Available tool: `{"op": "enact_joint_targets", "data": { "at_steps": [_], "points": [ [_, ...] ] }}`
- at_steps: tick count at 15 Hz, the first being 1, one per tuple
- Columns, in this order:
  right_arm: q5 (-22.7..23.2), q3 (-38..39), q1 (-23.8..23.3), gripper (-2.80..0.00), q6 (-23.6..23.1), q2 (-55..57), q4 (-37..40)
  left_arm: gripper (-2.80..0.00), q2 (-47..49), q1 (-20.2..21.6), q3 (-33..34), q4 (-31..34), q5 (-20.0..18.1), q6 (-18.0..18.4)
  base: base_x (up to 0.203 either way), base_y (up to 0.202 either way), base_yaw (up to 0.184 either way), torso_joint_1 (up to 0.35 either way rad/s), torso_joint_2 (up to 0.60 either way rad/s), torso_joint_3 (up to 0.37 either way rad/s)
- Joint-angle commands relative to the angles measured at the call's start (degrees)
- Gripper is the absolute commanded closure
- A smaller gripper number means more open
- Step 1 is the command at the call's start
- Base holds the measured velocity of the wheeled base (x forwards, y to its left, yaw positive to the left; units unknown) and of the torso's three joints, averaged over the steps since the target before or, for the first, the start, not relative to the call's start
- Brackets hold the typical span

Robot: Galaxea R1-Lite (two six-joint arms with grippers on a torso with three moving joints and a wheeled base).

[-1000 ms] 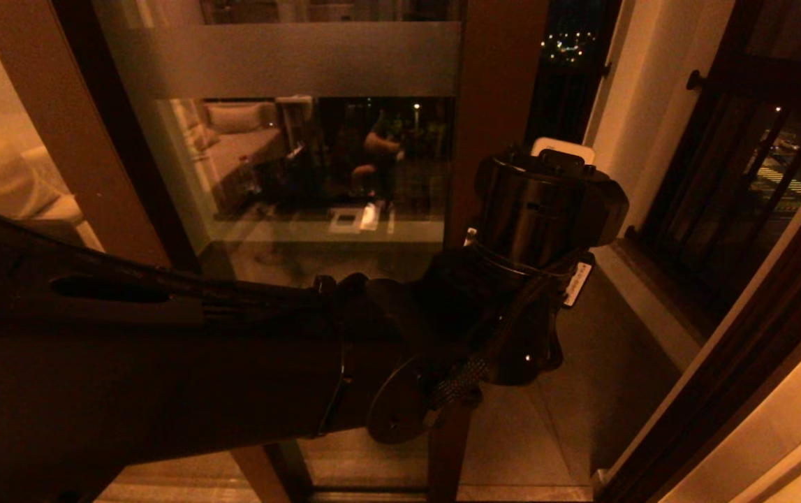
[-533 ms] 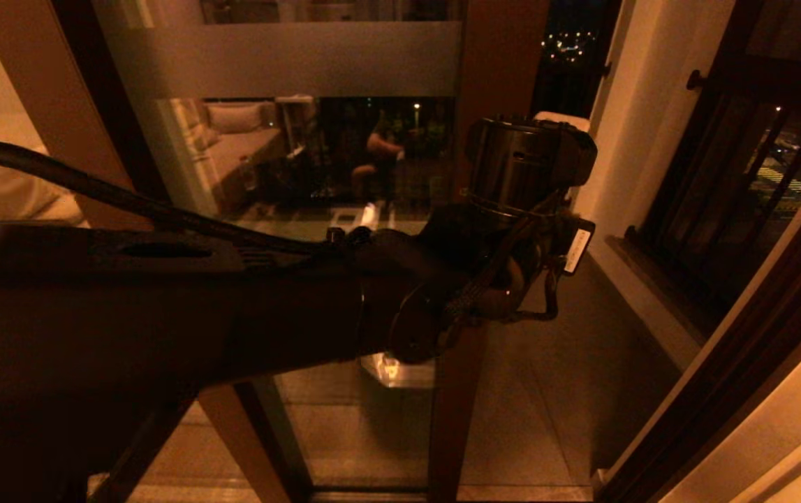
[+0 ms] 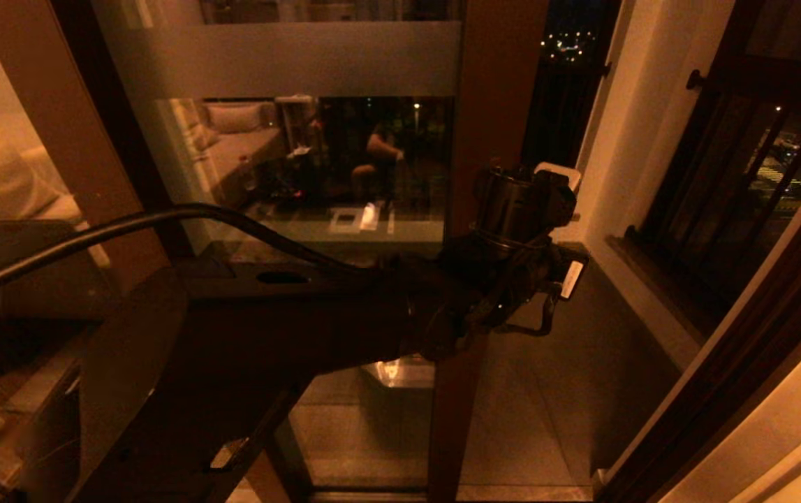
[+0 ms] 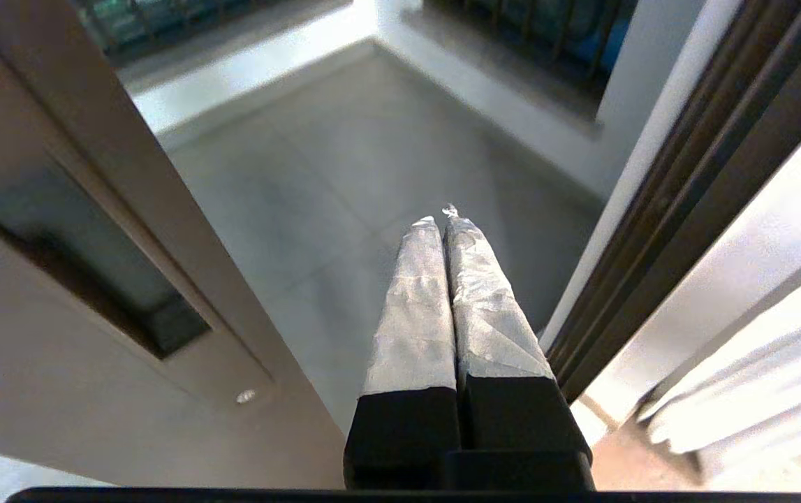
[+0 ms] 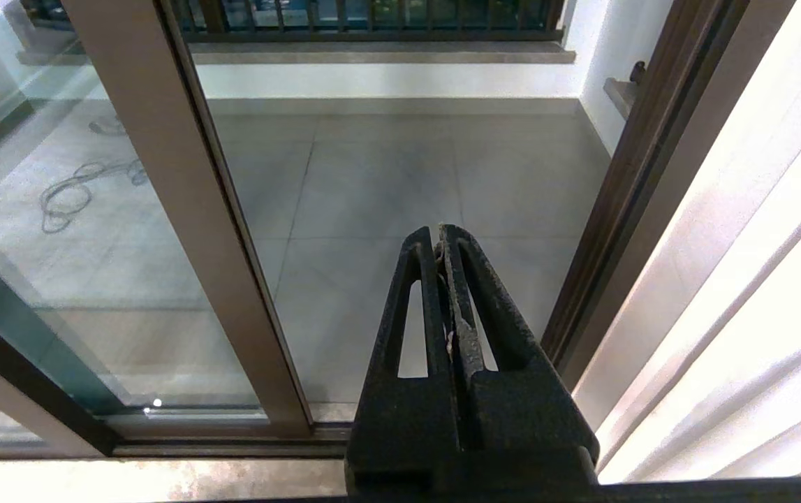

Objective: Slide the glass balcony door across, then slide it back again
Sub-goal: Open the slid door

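Note:
The glass balcony door (image 3: 316, 161) has a frosted band near its top and a dark brown stile (image 3: 494, 105). It stands partly slid aside, with a gap to its right onto the balcony floor. My left arm reaches across from the left, and its wrist (image 3: 522, 209) sits in front of the stile. The fingers are hidden there. In the left wrist view my left gripper (image 4: 442, 218) is shut and empty. It hangs in the gap beside the stile (image 4: 135, 230) and its recessed handle (image 4: 93, 279), apart from both. My right gripper (image 5: 440, 234) is shut, low before the gap.
The dark door jamb (image 4: 686, 209) and pale curtains (image 5: 756, 279) bound the opening on the right. A railing (image 3: 756, 161) and a low ledge (image 3: 644, 300) edge the balcony. A cable (image 5: 72, 195) lies on the tiles behind the glass (image 5: 58, 230).
My left arm has risen and then dropped a little while stretching forward, so the wrist looks smaller and farther off. The door's stile has stayed where it was.

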Motion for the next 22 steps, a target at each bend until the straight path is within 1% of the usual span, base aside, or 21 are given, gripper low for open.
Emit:
{"op": "enact_joint_targets", "data": {
  "at_steps": [1, 2, 3, 5, 6, 7, 11, 19, 22],
  "points": [
    [0.0, 0.1, 0.0, 0.0, 0.0, 0.0, 0.0, 0.0, 2.6, 1.1, -0.1, -0.1, 0.3, -0.1, 0.0, 0.0, 0.0, 0.0, 0.0, 0.0],
    [0.0, 0.1, 0.0, 0.0, 0.0, 0.0, 0.0, 0.0, 3.1, 1.8, -0.1, -0.7, 0.8, 0.0, 0.0, 0.0, 0.0, 0.0, 0.0, 0.0],
    [0.0, 0.1, 0.0, 0.0, 0.0, 0.0, 0.0, 0.0, 4.2, 2.7, -0.1, -3.0, 2.7, 0.6, 0.0, 0.0, 0.0, 0.0, 0.0, 0.0],
    [0.0, 0.1, 0.0, 0.0, 0.0, 0.0, 0.0, 0.0, 6.3, 4.3, -0.1, -8.2, 9.0, 6.2, 0.0, 0.0, 0.0, 0.0, 0.0, 0.0],
    [0.1, 0.1, 0.0, 0.0, 0.0, 0.0, 0.0, 0.0, 7.0, 5.1, -0.1, -11.3, 10.9, 8.0, 0.0, 0.0, 0.0, 0.0, 0.0, 0.0],
    [0.0, 0.1, 0.0, 0.0, 0.0, 0.0, 0.0, 0.0, 7.3, 5.5, -0.1, -12.3, 11.6, 8.2, 0.0, 0.0, 0.0, 0.0, 0.0, 0.0],
    [0.0, 0.1, 0.0, 0.0, 0.0, 0.0, 0.0, 0.0, 7.3, 6.1, 0.0, -12.5, 11.9, 8.2, 0.0, 0.0, 0.0, 0.0, 0.0, 0.0],
    [0.0, 0.1, 0.0, 0.0, 0.0, 0.0, 0.0, 0.0, 6.1, 6.2, 0.1, -12.5, 15.6, 7.8, 0.0, 0.0, 0.0, 0.0, 0.0, 0.0],
    [0.0, 0.1, 0.0, 0.0, 0.0, 0.0, 0.0, 0.0, 5.9, 6.7, 0.4, -12.5, 17.0, 7.0, 0.0, 0.0, 0.0, 0.0, 0.0, 0.0]
  ]
}}
